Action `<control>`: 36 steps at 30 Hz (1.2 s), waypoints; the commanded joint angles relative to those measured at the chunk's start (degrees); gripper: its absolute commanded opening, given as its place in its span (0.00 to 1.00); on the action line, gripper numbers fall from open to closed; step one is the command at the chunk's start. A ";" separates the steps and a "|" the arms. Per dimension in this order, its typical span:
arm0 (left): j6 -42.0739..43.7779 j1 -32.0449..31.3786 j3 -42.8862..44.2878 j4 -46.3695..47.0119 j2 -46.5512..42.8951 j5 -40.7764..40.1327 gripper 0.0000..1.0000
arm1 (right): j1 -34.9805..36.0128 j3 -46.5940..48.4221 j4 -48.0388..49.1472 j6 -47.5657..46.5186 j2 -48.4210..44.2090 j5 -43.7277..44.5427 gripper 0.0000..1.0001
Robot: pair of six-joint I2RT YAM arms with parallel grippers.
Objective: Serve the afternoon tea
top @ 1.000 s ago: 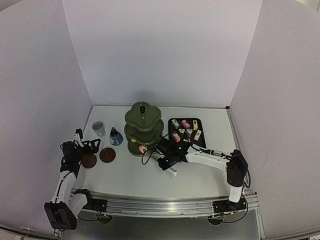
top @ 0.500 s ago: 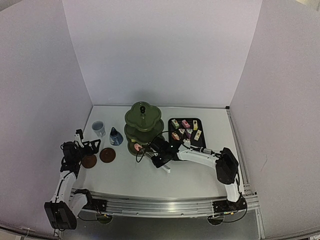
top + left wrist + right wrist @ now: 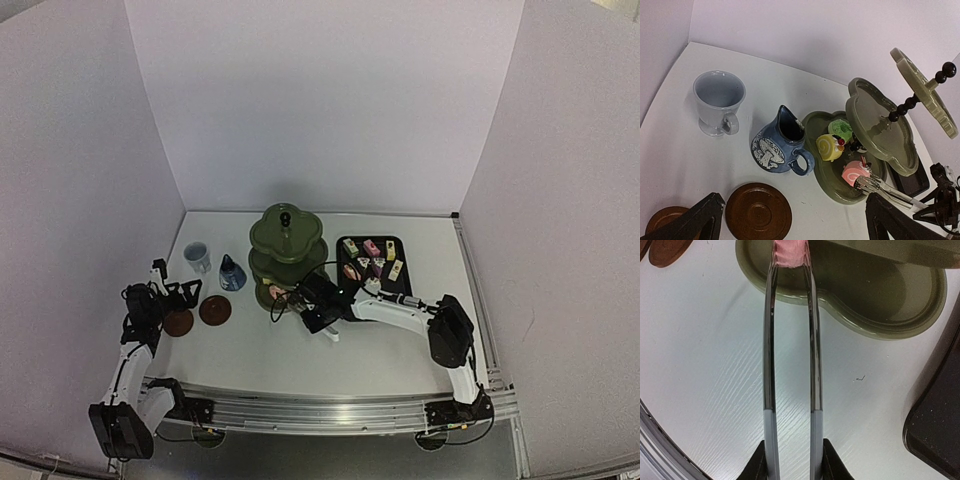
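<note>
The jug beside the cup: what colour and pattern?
The jug is blue with pale mushroom motifs; left wrist view shows it best.

Two coasters [image 3: 758,214] [image 3: 178,323], one each of cup [image 3: 719,100], jug [image 3: 775,149], stand [image 3: 875,116], tray [image 3: 936,436], tongs [image 3: 769,365]

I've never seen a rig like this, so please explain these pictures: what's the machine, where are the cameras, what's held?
Two robot arms are bolted at a table's near edge. One picture comes from a fixed camera overhead, the other two from a camera on each wrist. On the table: a green three-tier stand, a cup, a blue jug, two brown coasters and a black tray of cakes. The right end effector grips metal tongs, whose tips pinch a pink cake at the stand's lowest tier. The left end effector is open and empty.
</note>
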 commanded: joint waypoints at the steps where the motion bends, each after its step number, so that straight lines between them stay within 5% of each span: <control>1: 1.91 -0.10 0.95 1.29 -0.24 -0.85 1.00 | -0.04 2.46 1.00 0.41 0.64 1.22 0.27; 36: 2.35 -0.13 1.77 0.68 -0.06 -0.67 1.00 | -0.02 -0.76 -1.63 0.86 -3.97 0.01 0.39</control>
